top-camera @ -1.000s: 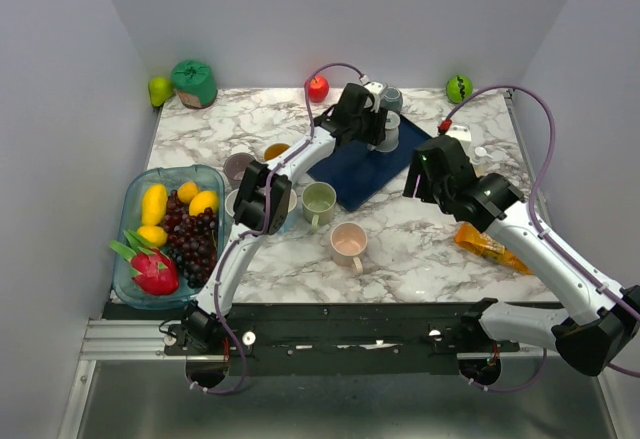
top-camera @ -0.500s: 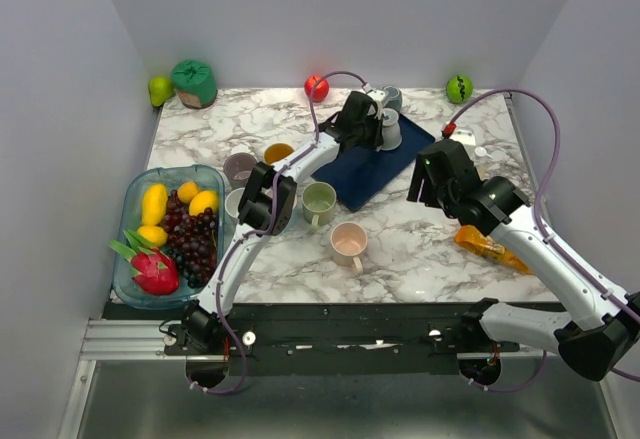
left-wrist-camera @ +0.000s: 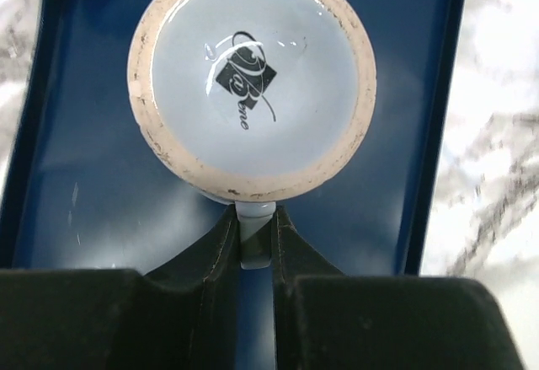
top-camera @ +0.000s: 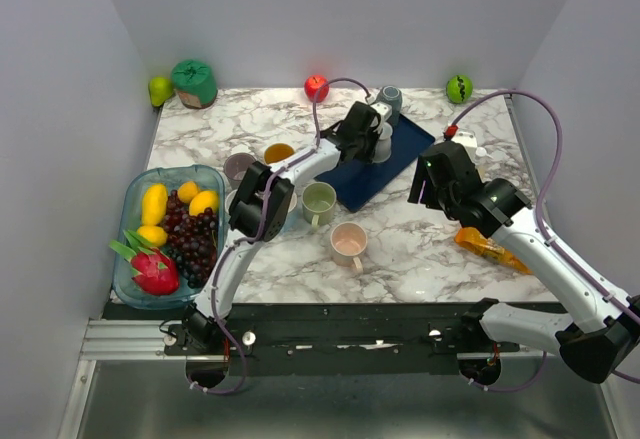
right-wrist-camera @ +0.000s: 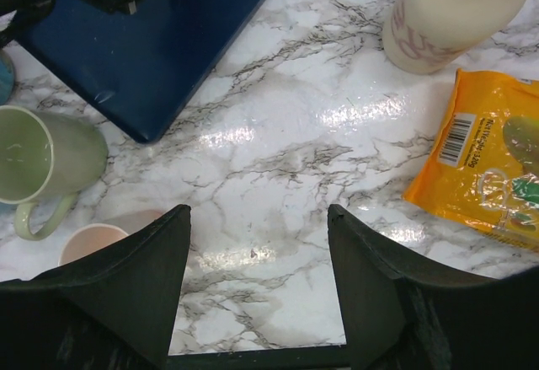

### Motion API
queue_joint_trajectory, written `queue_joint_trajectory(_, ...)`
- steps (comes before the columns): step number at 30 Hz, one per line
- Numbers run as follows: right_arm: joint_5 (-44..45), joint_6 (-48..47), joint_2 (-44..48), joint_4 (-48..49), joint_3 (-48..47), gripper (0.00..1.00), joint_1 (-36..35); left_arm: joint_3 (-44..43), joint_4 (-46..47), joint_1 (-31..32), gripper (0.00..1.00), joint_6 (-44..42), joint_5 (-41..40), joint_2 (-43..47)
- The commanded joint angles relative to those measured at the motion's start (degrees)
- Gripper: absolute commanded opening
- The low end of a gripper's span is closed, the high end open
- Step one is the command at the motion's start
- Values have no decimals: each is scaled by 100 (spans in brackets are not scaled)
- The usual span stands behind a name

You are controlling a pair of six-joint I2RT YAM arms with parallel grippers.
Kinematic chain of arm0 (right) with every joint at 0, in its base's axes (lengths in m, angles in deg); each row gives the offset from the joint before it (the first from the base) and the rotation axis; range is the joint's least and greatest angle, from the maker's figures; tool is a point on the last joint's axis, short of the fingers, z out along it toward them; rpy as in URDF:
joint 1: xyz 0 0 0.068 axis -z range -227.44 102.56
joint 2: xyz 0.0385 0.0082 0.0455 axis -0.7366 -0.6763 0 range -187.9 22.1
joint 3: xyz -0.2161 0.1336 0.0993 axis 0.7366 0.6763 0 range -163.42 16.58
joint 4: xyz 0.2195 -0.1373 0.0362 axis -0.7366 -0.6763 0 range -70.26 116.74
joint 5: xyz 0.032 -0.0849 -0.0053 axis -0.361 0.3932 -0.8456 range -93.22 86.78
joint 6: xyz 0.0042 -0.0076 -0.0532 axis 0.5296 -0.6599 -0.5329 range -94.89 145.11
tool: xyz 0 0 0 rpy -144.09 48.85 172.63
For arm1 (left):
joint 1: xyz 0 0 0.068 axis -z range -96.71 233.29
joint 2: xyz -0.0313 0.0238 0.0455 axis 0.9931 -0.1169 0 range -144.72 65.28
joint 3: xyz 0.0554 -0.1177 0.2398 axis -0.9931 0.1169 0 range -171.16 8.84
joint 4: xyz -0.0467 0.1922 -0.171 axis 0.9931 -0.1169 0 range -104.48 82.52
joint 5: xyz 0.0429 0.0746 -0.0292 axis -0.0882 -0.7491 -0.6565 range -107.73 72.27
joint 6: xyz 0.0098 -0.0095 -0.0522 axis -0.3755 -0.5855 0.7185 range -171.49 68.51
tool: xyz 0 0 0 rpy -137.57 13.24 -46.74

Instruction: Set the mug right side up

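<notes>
Shut since a second ago, the left tool (left-wrist-camera: 254, 222) now pinches the handle (left-wrist-camera: 255, 239) of the mug (left-wrist-camera: 251, 79). The mug stands upside down on the blue tray (left-wrist-camera: 76, 176) at the far side of the bench (top-camera: 420, 249), showing a pale-blue glazed base, bare tan foot ring and dark script logo. Right tool (right-wrist-camera: 257, 243) hangs open, unchanged.
</notes>
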State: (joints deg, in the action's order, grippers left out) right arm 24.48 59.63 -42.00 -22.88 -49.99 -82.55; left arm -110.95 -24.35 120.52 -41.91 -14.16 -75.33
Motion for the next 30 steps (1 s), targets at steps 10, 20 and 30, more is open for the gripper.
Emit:
queue_joint_trajectory(10, 130, 2, 143, 50, 82, 72, 48, 1713, -652, 188, 35, 263, -366, 1256)
queue_joint_trajectory(20, 156, 72, 196, 93, 153, 72, 48, 1046, -1038, 197, 48, 35, -428, 1019)
queue_joint_trajectory(30, 218, 46, 187, 93, 135, 72, 48, 589, -1223, 197, 52, -27, -182, 720)
